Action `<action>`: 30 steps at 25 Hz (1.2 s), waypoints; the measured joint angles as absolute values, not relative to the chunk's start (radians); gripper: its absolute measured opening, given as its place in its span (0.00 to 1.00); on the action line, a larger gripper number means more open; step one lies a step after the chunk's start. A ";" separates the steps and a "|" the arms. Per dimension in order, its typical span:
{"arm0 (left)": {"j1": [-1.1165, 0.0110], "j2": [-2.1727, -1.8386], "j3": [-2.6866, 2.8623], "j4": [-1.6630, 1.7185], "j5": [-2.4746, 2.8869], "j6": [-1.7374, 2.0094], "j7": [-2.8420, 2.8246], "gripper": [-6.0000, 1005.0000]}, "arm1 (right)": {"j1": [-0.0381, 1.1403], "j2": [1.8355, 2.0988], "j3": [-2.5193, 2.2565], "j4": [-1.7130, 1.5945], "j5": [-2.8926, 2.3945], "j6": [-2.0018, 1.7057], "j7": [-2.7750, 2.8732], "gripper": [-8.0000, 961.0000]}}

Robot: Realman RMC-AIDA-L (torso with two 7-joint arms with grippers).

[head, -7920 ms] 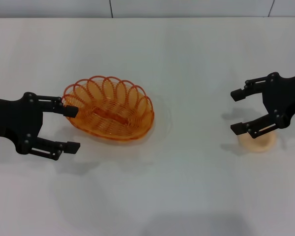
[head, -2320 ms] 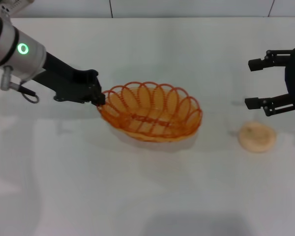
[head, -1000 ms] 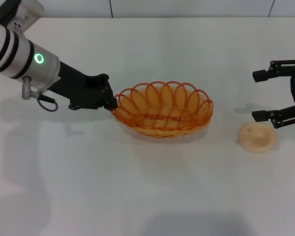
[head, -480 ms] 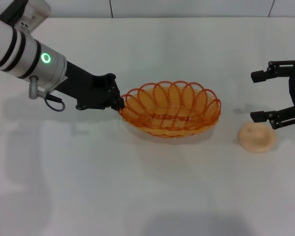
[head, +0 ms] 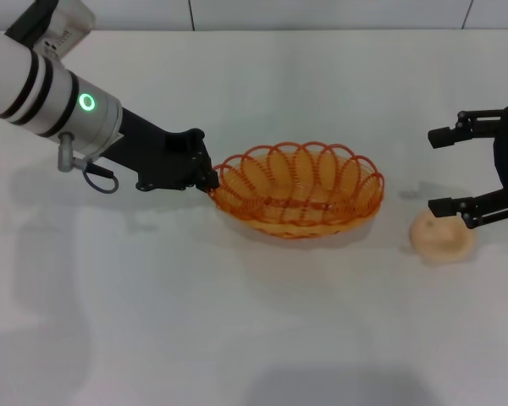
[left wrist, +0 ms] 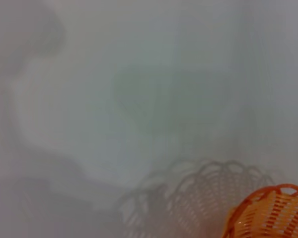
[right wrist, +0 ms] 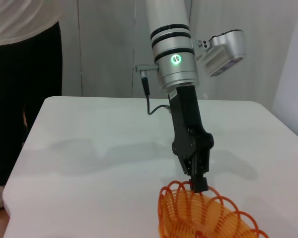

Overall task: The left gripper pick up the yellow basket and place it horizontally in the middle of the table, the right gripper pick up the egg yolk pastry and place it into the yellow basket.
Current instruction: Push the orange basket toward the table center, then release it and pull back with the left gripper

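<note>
The yellow basket (head: 298, 188) lies lengthwise near the middle of the table (head: 237, 338), and my left gripper (head: 208, 176) is shut on the rim at its left end. The basket also shows in the left wrist view (left wrist: 268, 213) and the right wrist view (right wrist: 208, 213), where the left gripper (right wrist: 198, 182) pinches its rim. The egg yolk pastry (head: 441, 237) sits on the table at the right. My right gripper (head: 444, 170) is open and hovers just above and behind the pastry, apart from it.
A person in dark trousers (right wrist: 25, 84) stands beside the table's left edge in the right wrist view. The table's back edge meets a wall (head: 322, 13).
My left gripper has carried the basket to the right, toward the table's middle. My right gripper has shifted slightly right and up.
</note>
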State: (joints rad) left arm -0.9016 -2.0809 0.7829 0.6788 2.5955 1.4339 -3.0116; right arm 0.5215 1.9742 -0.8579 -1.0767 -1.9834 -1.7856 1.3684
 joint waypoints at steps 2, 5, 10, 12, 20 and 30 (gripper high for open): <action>-0.903 -2.081 0.783 0.679 2.594 1.433 -3.011 0.09 | 0.521 1.974 -0.859 -1.077 -1.983 -1.786 1.368 0.89; -0.907 -2.079 0.784 0.679 2.584 1.437 -3.010 0.10 | 0.521 1.974 -0.859 -1.077 -1.983 -1.786 1.368 0.89; -0.906 -2.078 0.784 0.669 2.567 1.445 -3.009 0.10 | 0.521 1.974 -0.859 -1.077 -1.983 -1.786 1.367 0.89; -0.903 -2.078 0.784 0.669 2.558 1.452 -3.009 0.10 | 0.521 1.974 -0.859 -1.077 -1.983 -1.786 1.367 0.89; -0.897 -2.071 0.784 0.680 2.551 1.490 -3.000 0.41 | 0.521 1.974 -0.859 -1.077 -1.983 -1.786 1.371 0.89; -0.773 -2.003 0.779 0.820 2.300 1.568 -2.741 0.75 | 0.511 1.978 -0.849 -1.069 -1.982 -1.780 1.407 0.89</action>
